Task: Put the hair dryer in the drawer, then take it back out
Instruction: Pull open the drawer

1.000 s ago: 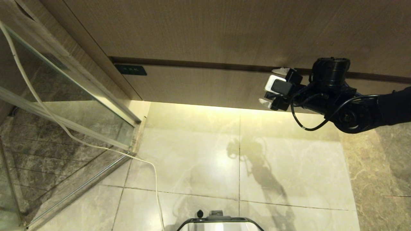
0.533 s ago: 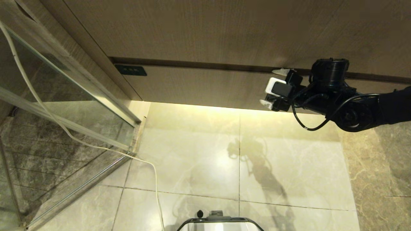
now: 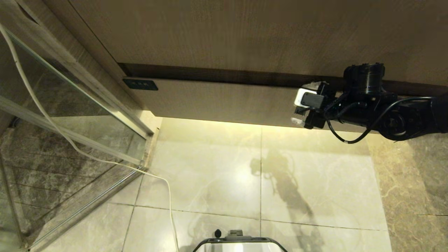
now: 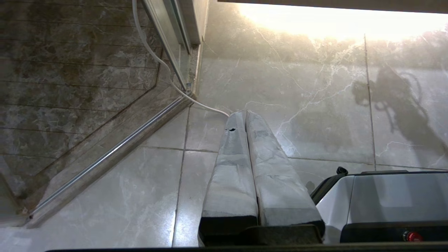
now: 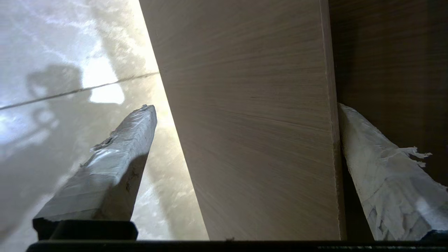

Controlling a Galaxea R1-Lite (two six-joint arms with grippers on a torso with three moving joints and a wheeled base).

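1. Two wide-spread jaws of the right gripper [image 3: 303,105] straddle the drawer [image 3: 224,98] front near its right end: one finger [image 5: 381,175] is hooked in the dark gap behind the top edge, the other [image 5: 108,164] hangs before the front, over the floor [image 3: 245,168].
2. Nothing is clamped; the front is only bracketed.
3. A gap is seen above the front, so the drawer is judged part-open, with the opening step in hand.
4. No hair dryer is seen in any view.
5. Next, a straight outward pull is called for, hooked finger kept behind the edge.
6. The left gripper [image 4: 246,115], fingers pressed together, is parked high over the floor.
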